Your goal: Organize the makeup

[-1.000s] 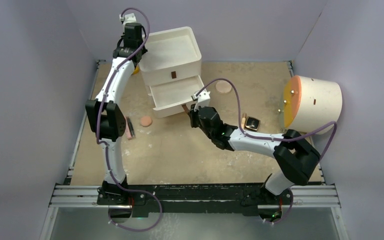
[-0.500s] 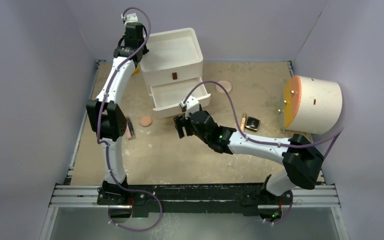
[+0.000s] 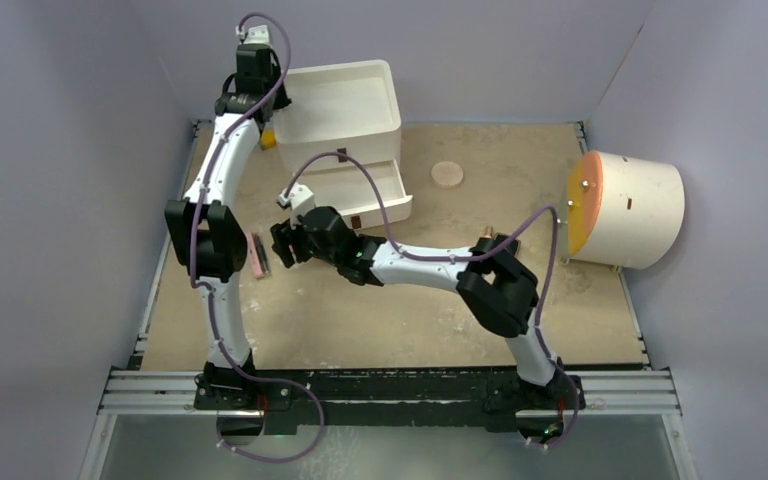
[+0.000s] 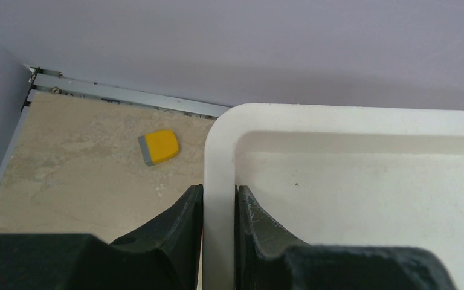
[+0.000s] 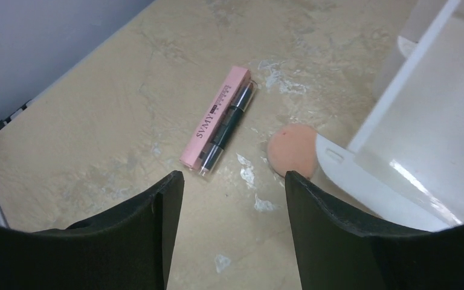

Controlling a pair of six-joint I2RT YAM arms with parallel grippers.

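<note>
The left gripper (image 4: 219,194) is clamped on the white drawer unit (image 3: 345,100), one finger outside and one inside the rim of its top tray at the far left corner, jaws nearly together with only the thin wall between them. Just left of that corner, on the table (image 3: 360,310), lies the small yellow block (image 4: 159,147), apart from the unit. The unit's lower drawer (image 3: 360,185) stands pulled out toward the arms. The right arm (image 3: 430,265) stretches across in front of that drawer, and the right gripper (image 5: 229,193) hovers off the drawer's front left corner – jaws spread wide, nothing between them. Below it the pink-and-black stick (image 5: 220,116) lies flat on the table, left of the drawer and clear of it. A peach disc (image 5: 291,148) sits right at the drawer's corner, its edge hidden behind the white lip; from above the gripper covers it. A second peach disc (image 3: 447,173) lies to the right of the unit, and the cream cylinder (image 3: 640,210) stands well apart, farther right.
</note>
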